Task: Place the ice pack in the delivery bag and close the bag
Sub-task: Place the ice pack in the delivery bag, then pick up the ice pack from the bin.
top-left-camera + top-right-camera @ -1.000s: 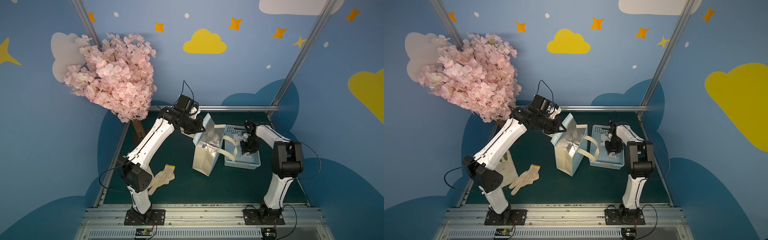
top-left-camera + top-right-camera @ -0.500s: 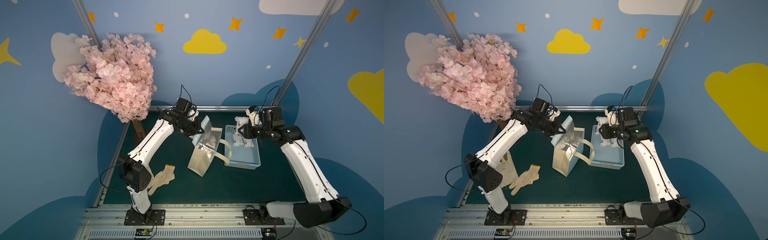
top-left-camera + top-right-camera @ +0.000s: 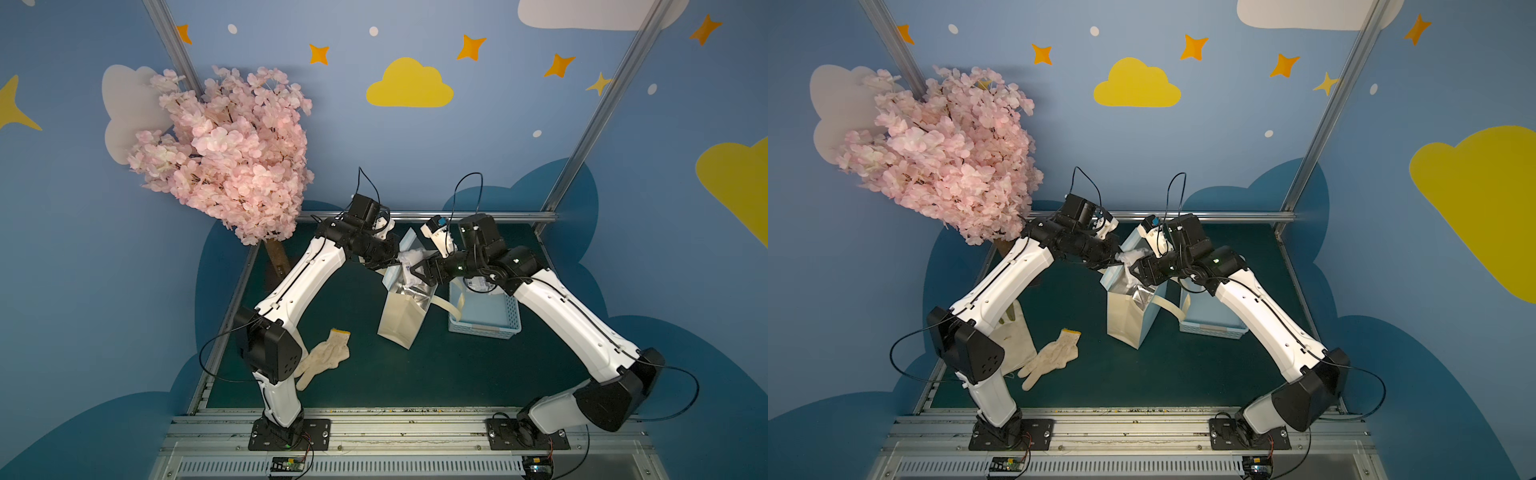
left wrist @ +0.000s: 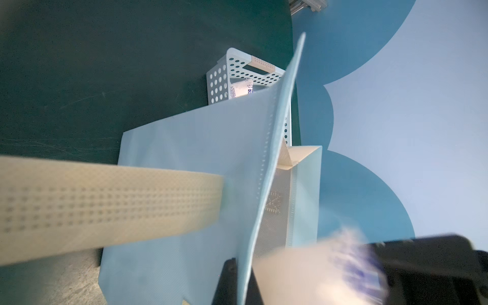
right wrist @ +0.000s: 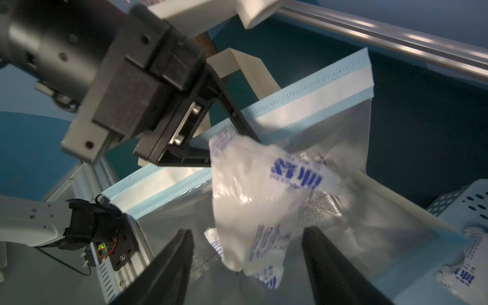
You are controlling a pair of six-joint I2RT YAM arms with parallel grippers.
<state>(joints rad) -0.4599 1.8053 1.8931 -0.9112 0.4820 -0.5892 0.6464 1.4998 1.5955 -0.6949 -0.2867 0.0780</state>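
The left gripper [image 3: 388, 262] is pressed together on the top rim of the delivery bag [image 3: 404, 318], pinching the light blue fabric edge and holding the mouth open. In the left wrist view that rim runs straight out from between the jaws, with 1 cream strap handle [image 4: 105, 203] crossing in front of the bag's blue face [image 4: 184, 163].

The right gripper [image 5: 247, 232] is just opposite the left one, directly above the bag's mouth, and its jaws stand spread. In the right wrist view its 2 black fingers [image 5: 171, 269] frame the ice pack [image 5: 253, 195], a white pouch with blue print. The pouch sits ahead of and between the fingers, and a gap shows on each side, so neither finger grips it. It is blurred and hangs over the silver foil lining [image 5: 356, 148] at the bag's opening. Whether it rests on anything cannot be told. In both top views it shows as a white lump [image 3: 411, 257] [image 3: 1133, 257] wedged between the 2 grippers at the bag's upper edge.

Beside the bag, on the right gripper's side, stands a light blue perforated basket [image 3: 482, 328] with another ice pack [image 3: 482, 284] inside. A cream work glove [image 3: 326, 361] lies on the dark green mat near the left arm's base, well apart from both grippers.
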